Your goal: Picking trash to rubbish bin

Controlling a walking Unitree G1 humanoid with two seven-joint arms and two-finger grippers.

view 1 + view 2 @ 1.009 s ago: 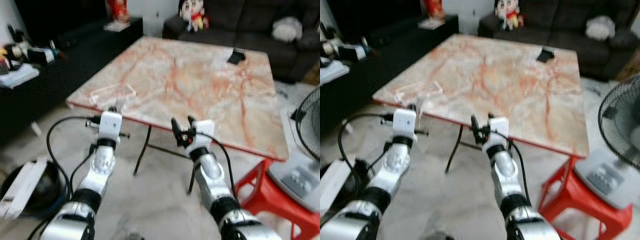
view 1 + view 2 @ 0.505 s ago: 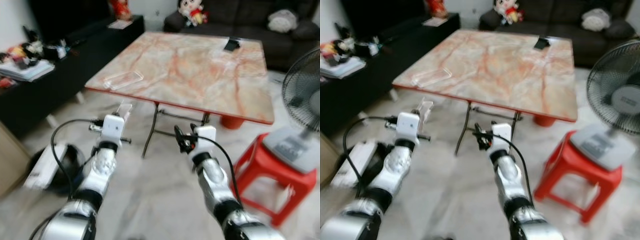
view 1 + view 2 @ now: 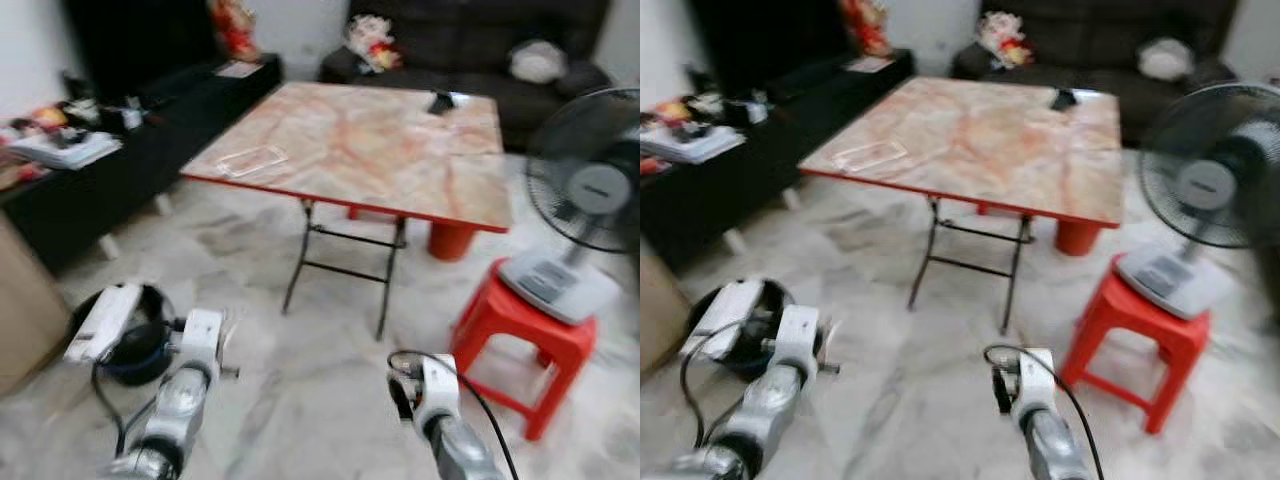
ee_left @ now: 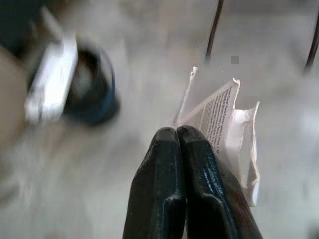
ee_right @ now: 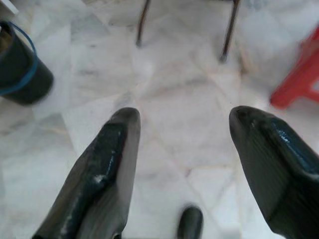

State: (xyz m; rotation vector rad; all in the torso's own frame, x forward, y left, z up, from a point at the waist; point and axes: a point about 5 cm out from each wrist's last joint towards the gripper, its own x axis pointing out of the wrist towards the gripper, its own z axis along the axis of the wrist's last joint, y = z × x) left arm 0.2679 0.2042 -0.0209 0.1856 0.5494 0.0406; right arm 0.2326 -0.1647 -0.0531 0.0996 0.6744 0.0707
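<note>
My left gripper (image 4: 178, 133) is shut on a white printed wrapper (image 4: 224, 124), which sticks out past the fingertips. A dark round rubbish bin (image 4: 92, 84) with a blue rim and a white lid (image 4: 50, 84) stands on the floor ahead of it. From the head, the bin (image 3: 135, 345) sits just left of my lowered left arm (image 3: 200, 345). My right gripper (image 5: 182, 124) is open over bare floor, holding nothing, low at the front right (image 3: 400, 388). A clear plastic wrapper (image 3: 252, 160) lies on the marble table (image 3: 380, 150).
A red stool (image 3: 520, 330) carries a standing fan (image 3: 585, 190) to the right of the table. A small black object (image 3: 440, 102) lies at the table's far edge. A low black cabinet (image 3: 110, 180) runs along the left and a dark sofa (image 3: 480, 30) at the back.
The camera has pulled back from the table and everything looks smaller. Both arms have dropped low in the picture. The bin is now beside my left gripper, which keeps hold of the wrapper.
</note>
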